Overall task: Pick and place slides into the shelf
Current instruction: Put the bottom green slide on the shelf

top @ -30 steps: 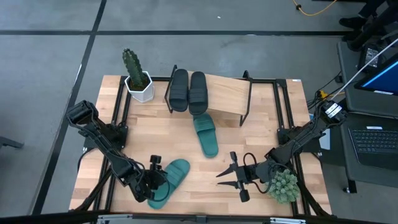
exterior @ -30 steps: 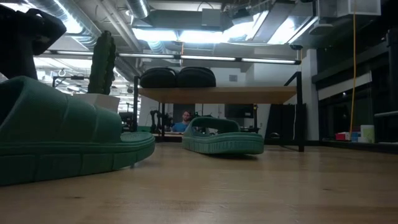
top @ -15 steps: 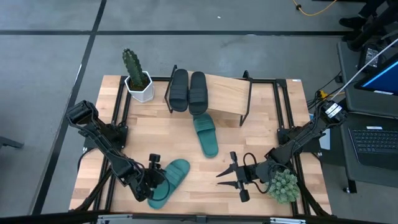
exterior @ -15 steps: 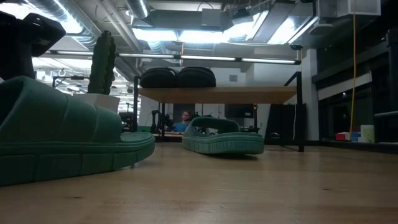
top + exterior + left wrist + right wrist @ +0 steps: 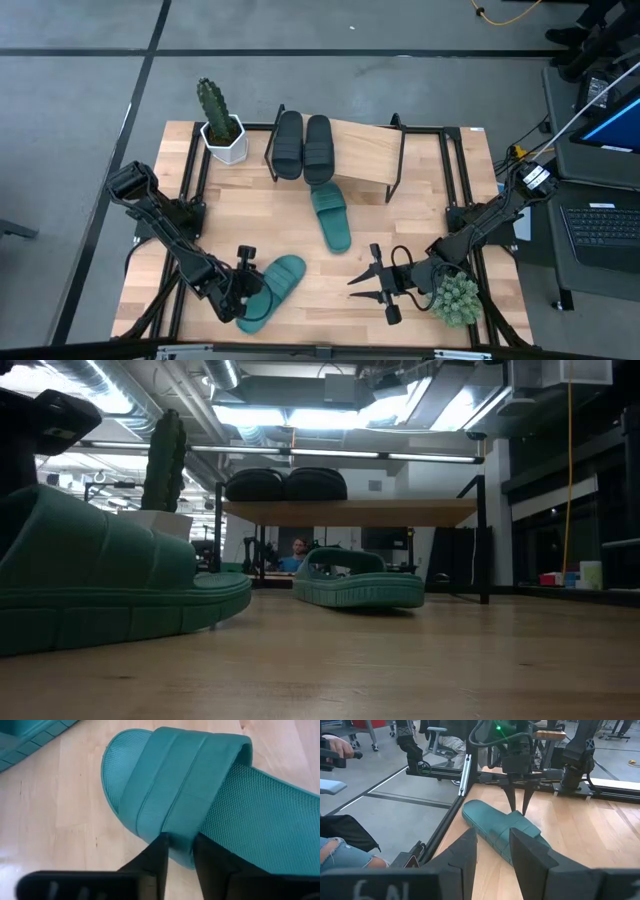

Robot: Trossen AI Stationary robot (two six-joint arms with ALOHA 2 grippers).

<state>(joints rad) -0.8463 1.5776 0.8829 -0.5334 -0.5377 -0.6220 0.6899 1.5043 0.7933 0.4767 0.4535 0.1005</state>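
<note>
Two black slides (image 5: 288, 143) (image 5: 318, 143) rest soles down on the shelf's (image 5: 365, 150) wooden board at the far middle of the table. One teal slide (image 5: 330, 215) lies on the table just in front of the shelf. A second teal slide (image 5: 278, 280) lies near the front left. My left gripper (image 5: 250, 290) is on it, closed on its strap. My right gripper (image 5: 352, 290) hovers open near the front right. It points toward that slide and has nothing between its fingers. My left gripper pinches the teal slide's wide strap at its side edge (image 5: 181, 842), where the strap meets the sole, between its two fingers (image 5: 160, 857). The fingers slant down from the table's left. The slide lies flat with its sole on the table (image 5: 90, 620).
A cactus in a white pot (image 5: 220, 125) stands at the far left, beside the shelf. A green succulent (image 5: 455, 298) sits at the front right, close behind my right gripper. A laptop (image 5: 600, 225) lies beyond the table's right edge. A person's knee (image 5: 350, 857) shows off the table.
My left gripper has closed on the near teal slide's strap. The slide stays where it was on the table.
</note>
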